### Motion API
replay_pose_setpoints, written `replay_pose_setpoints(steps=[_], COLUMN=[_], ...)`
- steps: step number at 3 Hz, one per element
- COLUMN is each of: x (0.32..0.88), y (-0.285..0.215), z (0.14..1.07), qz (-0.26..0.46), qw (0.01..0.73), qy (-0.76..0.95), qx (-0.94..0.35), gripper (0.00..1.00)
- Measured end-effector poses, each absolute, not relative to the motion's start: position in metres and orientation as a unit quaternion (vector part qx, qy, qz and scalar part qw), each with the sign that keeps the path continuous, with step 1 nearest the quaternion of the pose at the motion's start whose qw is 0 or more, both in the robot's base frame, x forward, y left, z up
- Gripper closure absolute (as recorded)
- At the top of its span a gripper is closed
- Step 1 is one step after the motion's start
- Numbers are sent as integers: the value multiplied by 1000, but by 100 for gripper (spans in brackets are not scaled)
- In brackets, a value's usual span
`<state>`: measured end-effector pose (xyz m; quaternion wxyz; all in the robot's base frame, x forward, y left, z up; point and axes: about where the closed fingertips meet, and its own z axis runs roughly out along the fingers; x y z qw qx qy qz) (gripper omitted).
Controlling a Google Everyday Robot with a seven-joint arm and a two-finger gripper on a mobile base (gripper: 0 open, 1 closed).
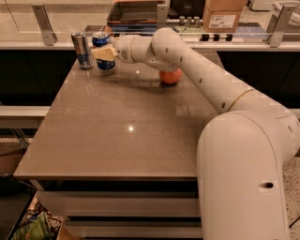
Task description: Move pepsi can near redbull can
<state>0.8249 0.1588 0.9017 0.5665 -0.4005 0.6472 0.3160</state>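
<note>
The pepsi can [102, 41], short and blue with a silver top, is at the table's far left corner. It stands upright, just right of the redbull can [83, 49], which is tall, slim and silver-blue. A narrow gap separates them. My gripper [104, 53] reaches in from the right and is shut on the pepsi can, its cream fingers [102, 53] across the can's middle. The can's base is at or just above the tabletop; I cannot tell whether it touches.
An orange round fruit [170, 76] lies on the brown table [126, 140] behind my arm, at the far middle. A counter with a rail, a dark tray [136, 11] and a cardboard box [225, 16] runs behind the table.
</note>
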Motion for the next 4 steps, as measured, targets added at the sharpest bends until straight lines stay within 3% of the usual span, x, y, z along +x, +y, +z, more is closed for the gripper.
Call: replay_pose_setpoints(steps=[1, 2, 4], x=[828, 832, 834], y=[158, 158, 160], z=[893, 885, 878], qz=[318, 322, 326], qw=[563, 561, 563], qy=[651, 652, 653], qx=[-398, -395, -388], gripper=[95, 100, 59])
